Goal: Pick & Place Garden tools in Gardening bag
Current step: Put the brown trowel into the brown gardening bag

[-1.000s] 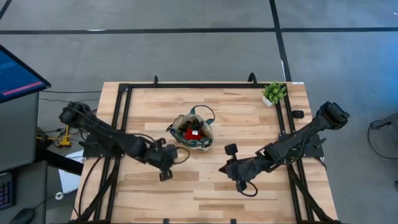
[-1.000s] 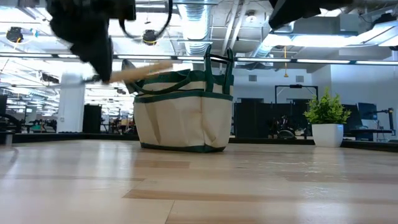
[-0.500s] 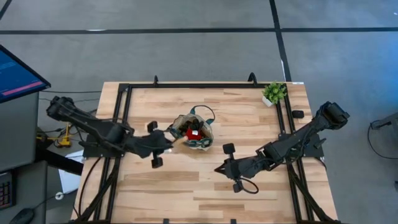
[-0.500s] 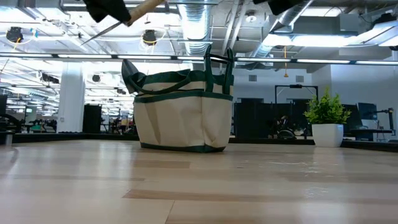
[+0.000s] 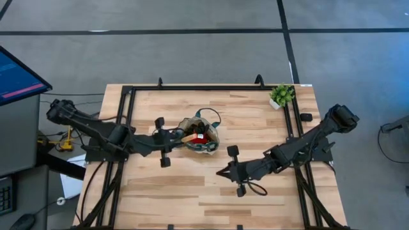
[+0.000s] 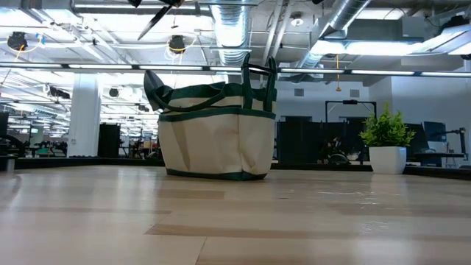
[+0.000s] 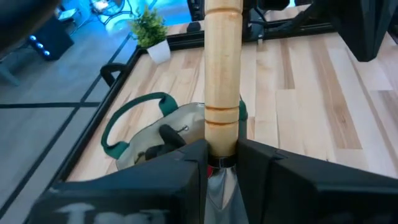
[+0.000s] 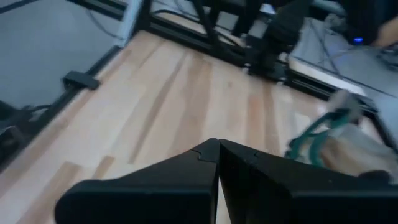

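The cream gardening bag [image 5: 211,142] with green trim stands mid-table on its base, and tools and a red piece show inside it. My left gripper [image 5: 172,137] hovers just left of the bag, shut on a wooden-handled trowel [image 7: 222,74]. The handle reaches forward over the bag's rim [image 7: 146,146]. In the low view only the blade's tip [image 6: 157,15] shows, high above the bag [image 6: 217,143]. My right gripper [image 5: 219,172] is shut and holds nothing, in the air to the near right of the bag. My left gripper pinches the trowel between its two fingers [image 7: 186,171] at the neck [image 7: 221,157], where the wooden handle meets the silver blade. The fingers lie across the tool, slanting down from the table's left. The trowel is lifted clear, handle forward over the bag, blade back under the wrist.
A small green potted plant [image 5: 281,96] stands at the far right corner. A black frame [image 5: 128,108] runs along the table's sides and far edge. Bare wooden table lies in front of the bag [image 6: 235,221].
My left gripper has risen and gone toward the far edge and the bag, rolling its wrist as it went. The trowel has risen from about the bag's rim height to well above it, and its handle now points over the bag.
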{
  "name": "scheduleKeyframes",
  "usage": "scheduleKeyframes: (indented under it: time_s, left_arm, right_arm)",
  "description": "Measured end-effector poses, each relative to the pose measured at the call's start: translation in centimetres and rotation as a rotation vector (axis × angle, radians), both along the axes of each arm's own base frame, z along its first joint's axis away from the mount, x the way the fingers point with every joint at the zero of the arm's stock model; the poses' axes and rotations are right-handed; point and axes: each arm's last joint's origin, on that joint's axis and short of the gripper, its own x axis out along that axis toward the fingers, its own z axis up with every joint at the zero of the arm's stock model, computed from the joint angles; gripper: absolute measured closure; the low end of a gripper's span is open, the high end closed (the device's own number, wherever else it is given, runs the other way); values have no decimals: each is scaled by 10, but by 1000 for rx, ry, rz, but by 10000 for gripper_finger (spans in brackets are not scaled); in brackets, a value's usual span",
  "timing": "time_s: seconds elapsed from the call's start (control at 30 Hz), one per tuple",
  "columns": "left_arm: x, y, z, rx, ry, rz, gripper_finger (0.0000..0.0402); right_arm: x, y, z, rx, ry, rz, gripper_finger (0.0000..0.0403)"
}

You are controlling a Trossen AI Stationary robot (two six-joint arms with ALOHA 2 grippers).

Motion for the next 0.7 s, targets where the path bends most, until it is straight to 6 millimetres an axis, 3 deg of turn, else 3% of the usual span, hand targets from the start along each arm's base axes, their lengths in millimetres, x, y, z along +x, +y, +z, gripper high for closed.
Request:
scheduleKeyframes:
  time_s: [0.37,0.57,0.7]
  left_arm:
    - [12,21,9,66,-54,0,364]
    - [18,29,-7,-9,-84,-80,364]
    - [19,28,-17,-28,-118,-106,364]
  right_arm:
    - [5,-28,12,-72,-76,-239,403]
    - [-21,-41,26,-53,8,-276,403]
    - [-33,-58,22,31,130,-368,403]
